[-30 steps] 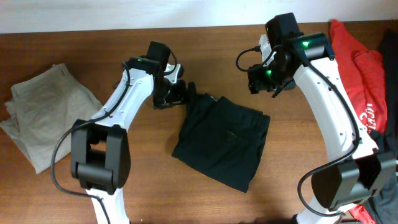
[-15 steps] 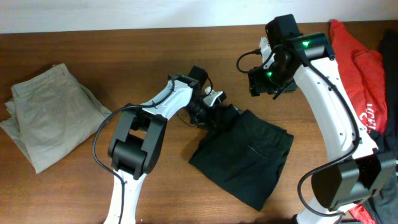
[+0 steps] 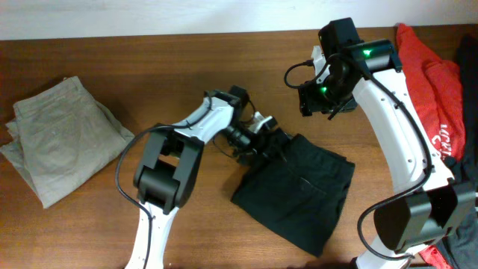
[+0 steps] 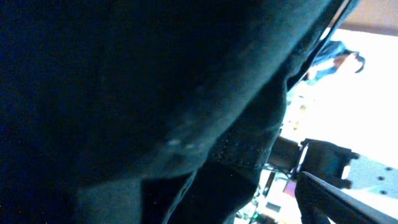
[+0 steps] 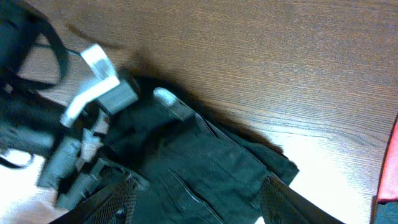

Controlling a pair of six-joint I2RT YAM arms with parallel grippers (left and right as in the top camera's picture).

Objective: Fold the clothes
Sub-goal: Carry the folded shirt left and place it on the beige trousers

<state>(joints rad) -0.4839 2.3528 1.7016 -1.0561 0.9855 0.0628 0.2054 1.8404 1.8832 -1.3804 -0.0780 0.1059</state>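
L jaws open at black shorts (image 3: 299, 196); R jaws wide.

Brown wood-grain table (image 3: 97, 60) fills overhead view. White wall strip (image 3: 149, 15) runs along its far edge. Right wrist view shows same wood, glare patch lower right.

shorts (image 3: 299, 194) black | trousers (image 3: 56, 142) khaki | top (image 3: 426, 60) red, white lettering | table (image 3: 112, 67) brown wood

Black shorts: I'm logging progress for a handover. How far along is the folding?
Done: the khaki cloth trousers lie folded at left. Under way: the left tool is open at a corner of the black cloth shorts; the right tool hovers open. Left: finishing them and the crumpled red top.
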